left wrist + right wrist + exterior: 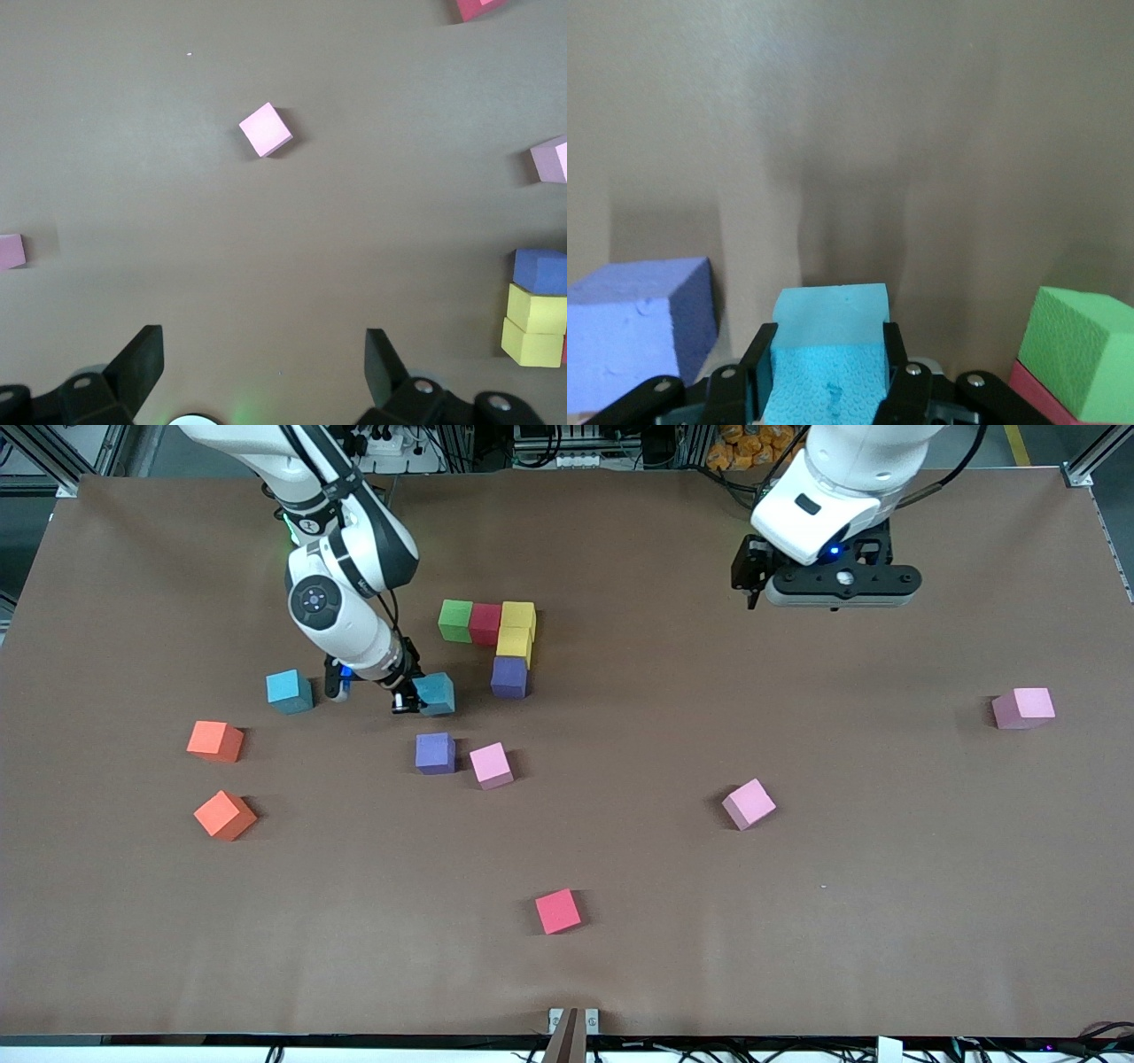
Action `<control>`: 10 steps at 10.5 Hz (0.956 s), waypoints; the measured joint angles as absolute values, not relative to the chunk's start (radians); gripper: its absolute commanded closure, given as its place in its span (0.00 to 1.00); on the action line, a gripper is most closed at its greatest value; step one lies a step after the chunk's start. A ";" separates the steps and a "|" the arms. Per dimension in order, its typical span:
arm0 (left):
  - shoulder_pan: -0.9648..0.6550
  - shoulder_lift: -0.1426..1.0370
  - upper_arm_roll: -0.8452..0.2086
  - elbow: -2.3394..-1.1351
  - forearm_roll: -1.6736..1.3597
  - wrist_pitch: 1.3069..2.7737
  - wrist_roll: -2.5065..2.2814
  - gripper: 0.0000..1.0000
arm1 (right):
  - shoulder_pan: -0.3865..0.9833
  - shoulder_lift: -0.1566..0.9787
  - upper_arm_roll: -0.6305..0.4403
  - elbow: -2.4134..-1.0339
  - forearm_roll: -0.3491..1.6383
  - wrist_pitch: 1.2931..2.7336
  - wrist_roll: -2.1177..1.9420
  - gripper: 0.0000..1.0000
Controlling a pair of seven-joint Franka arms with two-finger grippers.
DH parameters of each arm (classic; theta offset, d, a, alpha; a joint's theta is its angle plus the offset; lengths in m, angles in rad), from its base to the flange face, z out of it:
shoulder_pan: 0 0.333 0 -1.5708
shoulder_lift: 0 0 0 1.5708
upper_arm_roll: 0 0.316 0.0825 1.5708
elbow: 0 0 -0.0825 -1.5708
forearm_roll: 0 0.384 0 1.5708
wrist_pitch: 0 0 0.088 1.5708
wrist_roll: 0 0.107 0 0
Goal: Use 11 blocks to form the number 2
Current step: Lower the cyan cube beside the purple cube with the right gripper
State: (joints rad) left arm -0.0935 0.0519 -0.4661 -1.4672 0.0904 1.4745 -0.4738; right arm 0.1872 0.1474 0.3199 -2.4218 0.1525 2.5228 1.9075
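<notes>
- Nearest the camera, a red-pink block (558, 911) is seen lying alone, well apart from the purple corner block (510, 677) of the half-built 2.
- So far the top row is laid: green (455, 620), red (485, 623), yellow (518, 616), with a second yellow (515, 644) touching below it and then that purple corner block.
- Left to do, as judged: two light blue ones, another purple (435, 753) and three pink.
- One light blue block (435, 693) is clamped in the right claw (416, 696), just beside the purple corner block; looks like the middle row is being filled.
- Another blue (290, 691) is parked farther out toward the right arm's end.
- Right arm is bent low, wrist angled down.
- Left claw (837, 589) is held wide open and empty, waiting high over bare table (797, 921), well away from the purple corner block.
</notes>
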 measured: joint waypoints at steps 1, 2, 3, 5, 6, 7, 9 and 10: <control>-0.088 0.048 -0.466 -1.465 0.090 1.476 -0.474 0.00 | 0.206 0.149 0.321 -2.426 0.153 2.526 1.922 1.00; -0.079 0.033 -0.466 -1.460 0.086 1.476 -0.468 0.00 | 0.218 0.153 0.321 -2.430 0.153 2.536 1.934 1.00; -0.067 0.006 -0.463 -1.456 0.069 1.475 -0.448 0.00 | 0.229 0.160 0.321 -2.432 0.153 2.544 1.941 1.00; -0.050 -0.032 -0.458 -1.457 0.046 1.473 -0.421 0.00 | 0.239 0.172 0.321 -2.432 0.153 2.554 1.953 1.00; -0.050 -0.035 -0.458 -1.458 0.045 1.473 -0.420 0.00 | 0.241 0.175 0.321 -2.432 0.153 2.555 1.960 1.00; -0.050 -0.035 -0.458 -1.462 0.045 1.473 -0.420 0.00 | 0.244 0.178 0.321 -2.432 0.153 2.557 1.974 1.00; -0.050 -0.035 -0.458 -1.469 0.045 1.473 -0.420 0.00 | 0.251 0.184 0.321 -2.432 0.153 2.559 1.997 1.00; -0.050 -0.035 -0.458 -1.471 0.045 1.473 -0.420 0.00 | 0.258 0.186 0.322 -2.432 0.153 2.566 2.015 1.00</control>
State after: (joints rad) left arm -0.0496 -0.0346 -0.4584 -1.4709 0.0450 1.4727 -0.4202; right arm 0.2581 0.1861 0.3215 -2.4320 0.1525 2.5663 2.0148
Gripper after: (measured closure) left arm 0.000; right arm 0.480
